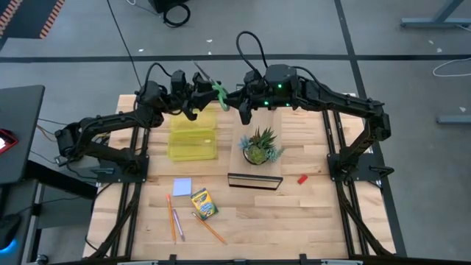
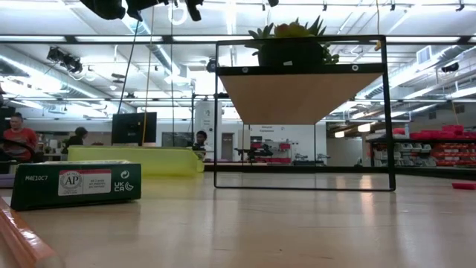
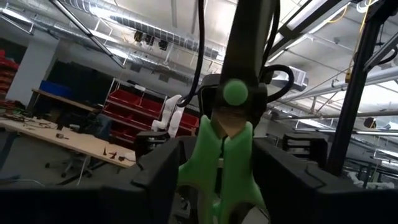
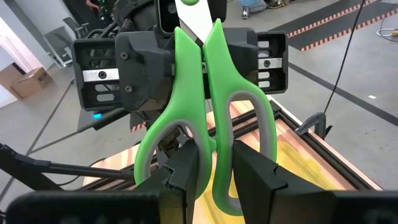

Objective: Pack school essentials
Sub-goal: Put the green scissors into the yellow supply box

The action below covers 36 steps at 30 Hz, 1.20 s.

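Observation:
Green-handled scissors (image 1: 219,94) are lifted above the table's far middle, between both grippers. My left gripper (image 1: 200,93) is closing on them from the left. My right gripper (image 1: 237,103) is shut on them from the right. The blades (image 1: 202,73) point to the far left. Near the front edge, the pale blue pad (image 1: 182,186), the crayon box (image 1: 204,204), the orange and pink pencils (image 1: 174,218) and another orange pencil (image 1: 210,230) lie flat. The red block (image 1: 302,179) lies to the right. My left gripper has the scissors between its two open fingers just below the pivot (image 3: 235,92), on the green shanks (image 3: 224,155), coming level from the table's left. The scissors are lifted clear. My right gripper has the inner bars of the two handle loops (image 4: 209,140) between its fingers (image 4: 186,168), coming level from the right. Whether the fingers reach through the loops, I cannot tell.
A yellow translucent box (image 1: 193,136) stands open below the scissors. The green spiky potted plant (image 1: 259,146) sits on a black frame stand (image 1: 255,180) in the table's middle. Bare wood lies at the near right. People sit in the room behind (image 2: 16,138).

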Tool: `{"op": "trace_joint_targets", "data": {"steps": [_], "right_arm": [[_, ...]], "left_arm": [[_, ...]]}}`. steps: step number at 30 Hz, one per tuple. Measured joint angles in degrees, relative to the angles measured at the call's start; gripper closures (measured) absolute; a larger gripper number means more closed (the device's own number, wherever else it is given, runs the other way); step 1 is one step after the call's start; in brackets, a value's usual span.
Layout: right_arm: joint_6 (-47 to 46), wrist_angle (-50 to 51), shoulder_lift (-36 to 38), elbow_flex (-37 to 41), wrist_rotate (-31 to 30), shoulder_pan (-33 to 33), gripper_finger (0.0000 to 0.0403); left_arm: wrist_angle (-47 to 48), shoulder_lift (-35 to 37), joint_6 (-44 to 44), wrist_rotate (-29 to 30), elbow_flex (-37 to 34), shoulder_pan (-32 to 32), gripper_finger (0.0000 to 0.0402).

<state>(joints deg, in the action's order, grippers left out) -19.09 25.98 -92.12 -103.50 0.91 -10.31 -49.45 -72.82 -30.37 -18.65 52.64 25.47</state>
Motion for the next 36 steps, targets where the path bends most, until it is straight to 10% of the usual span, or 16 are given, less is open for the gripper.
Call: {"op": "trace_joint_targets", "data": {"steps": [10, 36], "right_arm": [[-0.07, 0.22, 0.0, 0.0, -0.09, 0.0, 0.0297], [-0.26, 1.1, -0.02, -0.02, -0.04, -0.02, 0.0231]], "left_arm": [[-0.17, 0.04, 1.47, 0.07, 0.04, -0.31, 0.0267], [0.76, -0.02, 2.53, -1.67, 0.04, -0.24, 0.0272]]}}
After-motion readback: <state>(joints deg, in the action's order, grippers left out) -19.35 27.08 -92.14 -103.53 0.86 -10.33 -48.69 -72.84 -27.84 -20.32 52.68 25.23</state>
